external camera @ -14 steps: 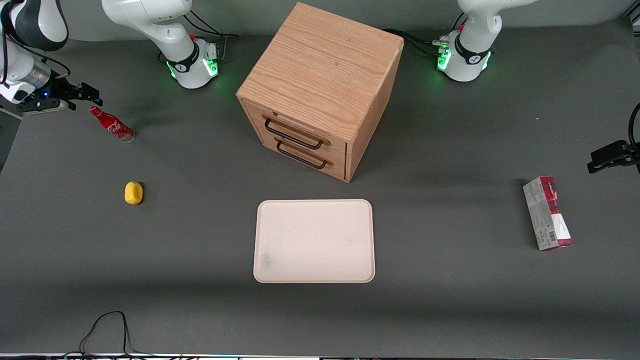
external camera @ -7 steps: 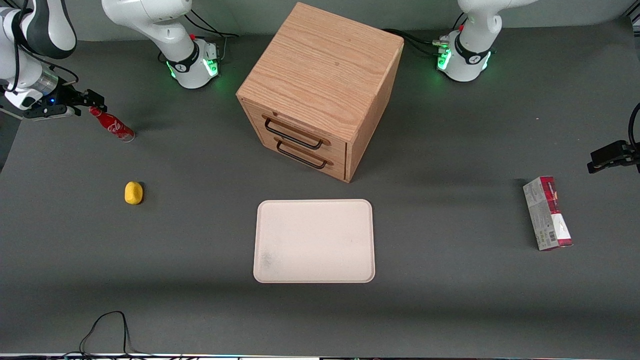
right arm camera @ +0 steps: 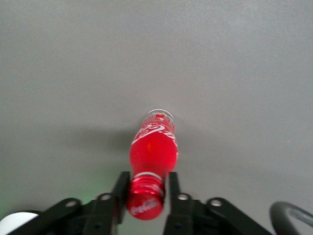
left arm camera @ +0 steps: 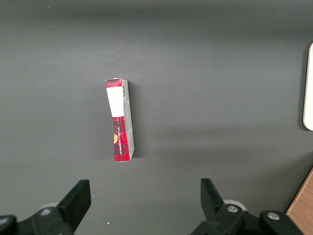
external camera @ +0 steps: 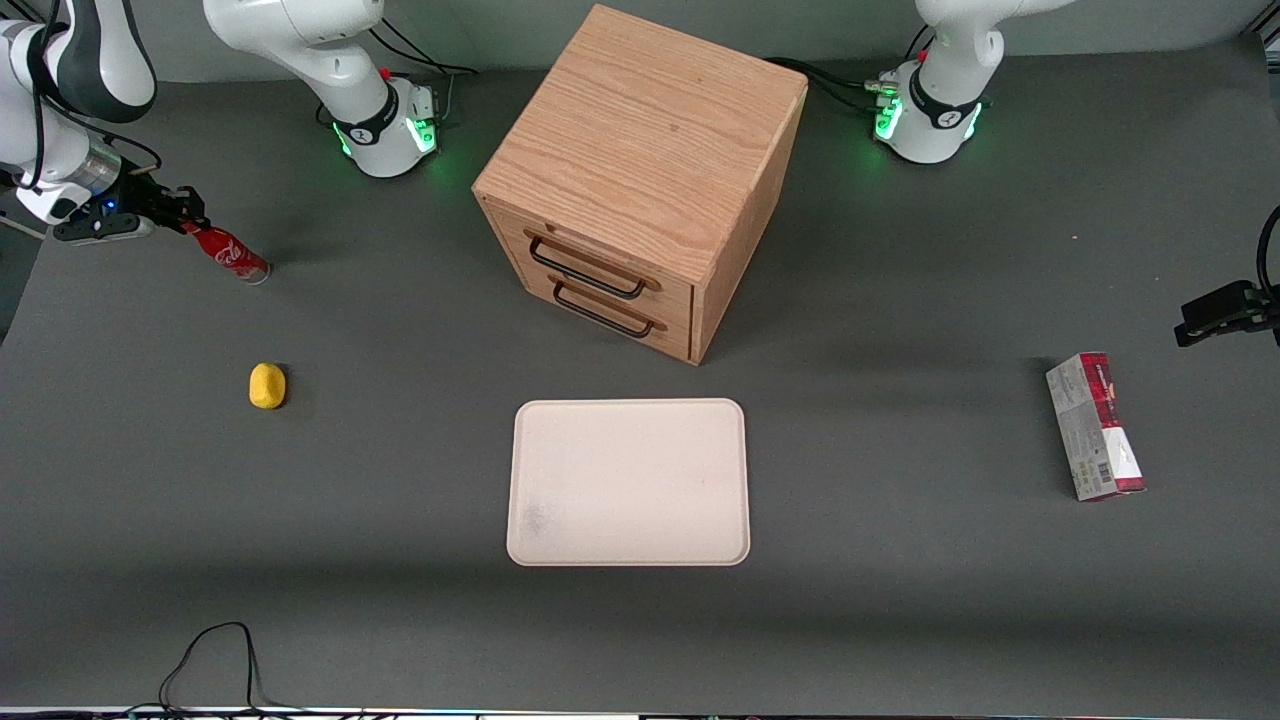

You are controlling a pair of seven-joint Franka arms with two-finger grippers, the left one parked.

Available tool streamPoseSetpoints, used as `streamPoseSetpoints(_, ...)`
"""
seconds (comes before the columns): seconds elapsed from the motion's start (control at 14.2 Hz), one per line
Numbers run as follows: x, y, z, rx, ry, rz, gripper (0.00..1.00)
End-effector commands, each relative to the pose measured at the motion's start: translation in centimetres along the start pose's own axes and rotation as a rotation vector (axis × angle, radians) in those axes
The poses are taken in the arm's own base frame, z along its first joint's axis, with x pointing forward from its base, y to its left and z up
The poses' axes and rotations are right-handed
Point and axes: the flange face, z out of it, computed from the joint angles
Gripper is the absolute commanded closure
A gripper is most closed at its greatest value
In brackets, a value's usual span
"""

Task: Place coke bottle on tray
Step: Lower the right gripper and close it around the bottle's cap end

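The coke bottle [external camera: 232,255], small and red with white script, stands on the grey table toward the working arm's end; its base rests on the table. My right gripper [external camera: 185,222] is at the bottle's top and hides the cap in the front view. In the right wrist view the gripper [right arm camera: 146,188] has its two black fingers [right arm camera: 122,188] closing on either side of the red cap and neck of the bottle [right arm camera: 152,147]. The cream tray [external camera: 628,482] lies flat in the middle, nearer the front camera than the cabinet, with nothing on it.
A wooden drawer cabinet [external camera: 640,170] stands above the tray in the front view. A yellow lemon-like object [external camera: 267,385] lies nearer the camera than the bottle. A red-and-grey carton [external camera: 1095,425] lies toward the parked arm's end. A black cable [external camera: 210,660] loops at the front edge.
My right gripper has moved from beside the bottle onto its cap and now covers it. The bottle has stayed in place on the table.
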Motion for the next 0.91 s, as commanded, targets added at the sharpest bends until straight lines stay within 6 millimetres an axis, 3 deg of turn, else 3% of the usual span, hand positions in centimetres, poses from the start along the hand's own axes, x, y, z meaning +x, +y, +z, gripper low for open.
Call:
streamPoseSetpoints(0.0, 0.6, -0.4, 0.2, 0.026, 0.008, 0.020, 1.00)
streamPoseSetpoints(0.28, 2.8, -2.0, -2.3, 0.040, 0.002, 0.009, 1.00)
streamPoseSetpoints(0.56, 8.4, -7.4, -9.7, 0.055, 0.020, -0.036, 1.00)
streamPoseSetpoints(0.84, 16.1, -14.8, -18.5, 0.049, 0.003, -0.072, 1.00)
